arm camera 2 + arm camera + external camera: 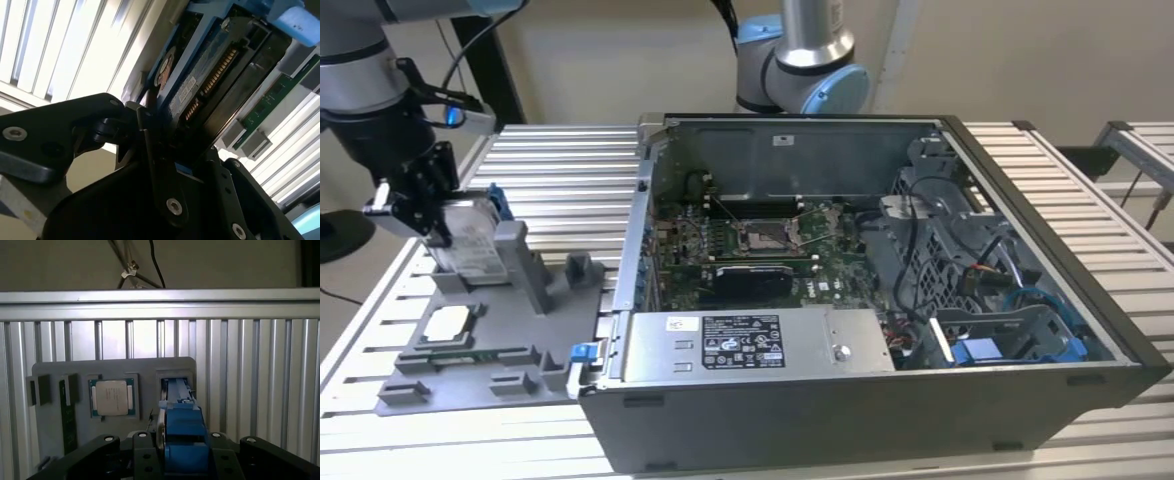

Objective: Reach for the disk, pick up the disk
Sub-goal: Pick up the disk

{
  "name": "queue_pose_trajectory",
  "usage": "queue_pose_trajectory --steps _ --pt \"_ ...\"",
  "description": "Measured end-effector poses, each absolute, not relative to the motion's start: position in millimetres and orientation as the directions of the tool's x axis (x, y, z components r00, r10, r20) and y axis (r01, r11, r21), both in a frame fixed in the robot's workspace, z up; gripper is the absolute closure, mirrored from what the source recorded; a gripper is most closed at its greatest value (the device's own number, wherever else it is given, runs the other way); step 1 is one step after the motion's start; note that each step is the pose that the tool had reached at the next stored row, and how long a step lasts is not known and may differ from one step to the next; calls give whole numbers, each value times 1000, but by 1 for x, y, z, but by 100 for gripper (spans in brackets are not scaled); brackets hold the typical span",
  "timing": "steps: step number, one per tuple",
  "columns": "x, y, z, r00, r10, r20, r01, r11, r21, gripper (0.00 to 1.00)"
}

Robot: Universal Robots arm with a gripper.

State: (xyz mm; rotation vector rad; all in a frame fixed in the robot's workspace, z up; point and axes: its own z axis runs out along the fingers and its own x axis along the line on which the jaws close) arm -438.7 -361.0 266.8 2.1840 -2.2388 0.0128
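The gripper [436, 230] is closed narrowly on the disk [472, 242], which stands upright on edge in a slot of the grey holder [500, 345], near the chip [450, 322], at the exterior view's left of the open computer case [854, 405].

On my bench [560, 160] of ribbed metal slats, a grey plastic holder [507, 330] lies flat toward the edge on the exterior view's left. In its recesses sit a small square chip [450, 322] and, beside it, a green memory stick [68, 420]. Just beside the holder stands an open computer case [881, 410], its motherboard [761, 240] bare and its power supply [747, 345] along the near wall.
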Motion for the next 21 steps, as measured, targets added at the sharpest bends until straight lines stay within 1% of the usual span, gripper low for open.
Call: queue_pose_trajectory --steps 21 --pt "-439 -361 296 -25 -1000 16 -1000 25 4 100"
